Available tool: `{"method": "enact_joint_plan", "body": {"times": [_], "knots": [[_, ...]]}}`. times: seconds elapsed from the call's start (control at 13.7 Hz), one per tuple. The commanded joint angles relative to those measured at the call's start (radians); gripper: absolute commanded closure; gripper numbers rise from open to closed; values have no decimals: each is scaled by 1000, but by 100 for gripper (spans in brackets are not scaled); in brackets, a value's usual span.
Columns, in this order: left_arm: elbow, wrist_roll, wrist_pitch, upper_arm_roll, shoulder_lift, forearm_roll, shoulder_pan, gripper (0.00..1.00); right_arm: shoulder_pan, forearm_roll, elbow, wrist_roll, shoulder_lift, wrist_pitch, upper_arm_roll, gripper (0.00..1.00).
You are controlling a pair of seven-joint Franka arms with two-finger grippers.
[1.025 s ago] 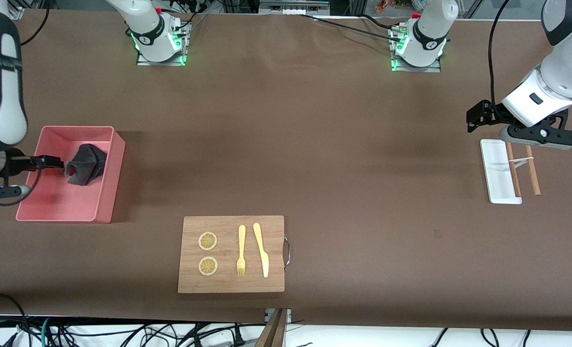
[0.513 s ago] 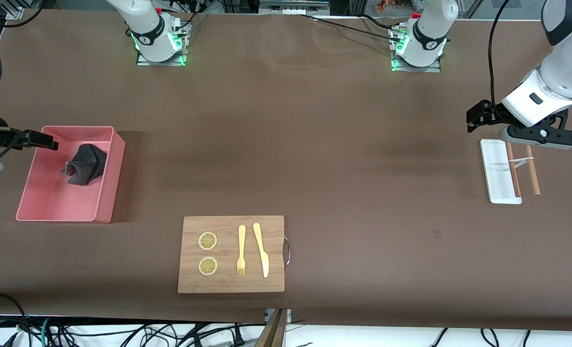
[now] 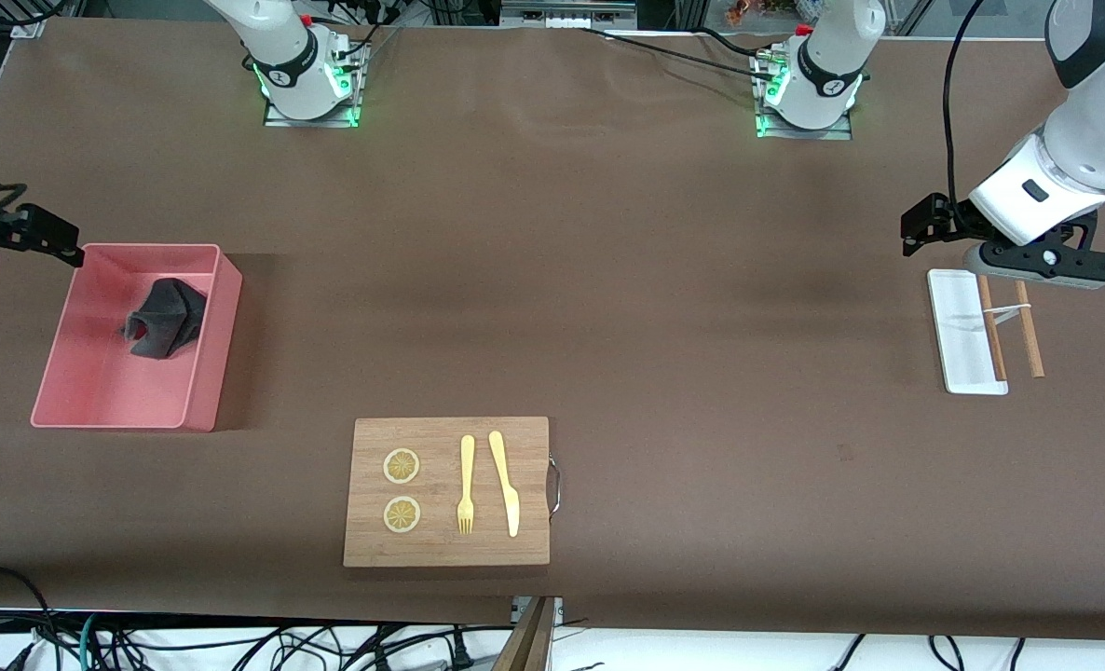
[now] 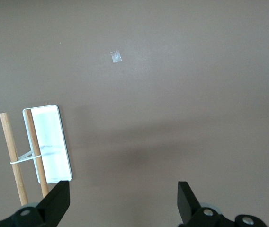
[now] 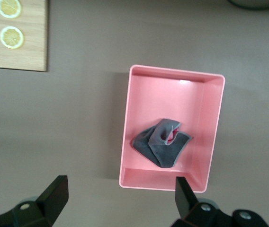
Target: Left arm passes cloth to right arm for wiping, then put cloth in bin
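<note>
The dark grey cloth [image 3: 163, 319] with its red patch lies crumpled inside the pink bin [image 3: 222, 345], apart from both grippers. My right gripper [image 3: 66, 250] is open and holds nothing; it hangs in the air by the bin's corner at the right arm's end of the table. In the right wrist view the cloth [image 5: 160, 146] rests in the bin [image 5: 177, 69], and the open right gripper [image 5: 121, 184] stands high over the bin's short wall. My left gripper [image 3: 1042, 272] waits, open and empty, over the table beside the white tray. The left wrist view shows it [image 4: 123, 187] above bare table.
A wooden board [image 3: 534, 447] with two lemon slices, a fork and a knife lies near the front edge. A small white tray [image 3: 958, 335] and a pair of banded wooden sticks [image 3: 1029, 328] lie at the left arm's end, seen too in the left wrist view: tray [image 4: 49, 142].
My right gripper has drawn up and away from the cloth, out of the bin toward the table's end. The cloth stays in the bin. The left arm has not moved.
</note>
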Motion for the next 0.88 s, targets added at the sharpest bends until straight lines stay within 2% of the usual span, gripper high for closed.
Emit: {"method": "enact_joint_plan", "body": {"times": [0.0,0.22,0.37,0.81], "knots": [[6,4,-8,-9,4,2,7,0,-16,-20,5,26,-35,-51,34,0],[6,2,-8,-9,4,1,7,0,-16,14,7,181,-52,-166,36,0],[6,2,-8,-9,6,1,7,0,-31,90,11,200,-53,-198,31,0],[6,2,-8,-9,6,1,7,0,-29,41,22,190,-46,-206,36,0]]}}
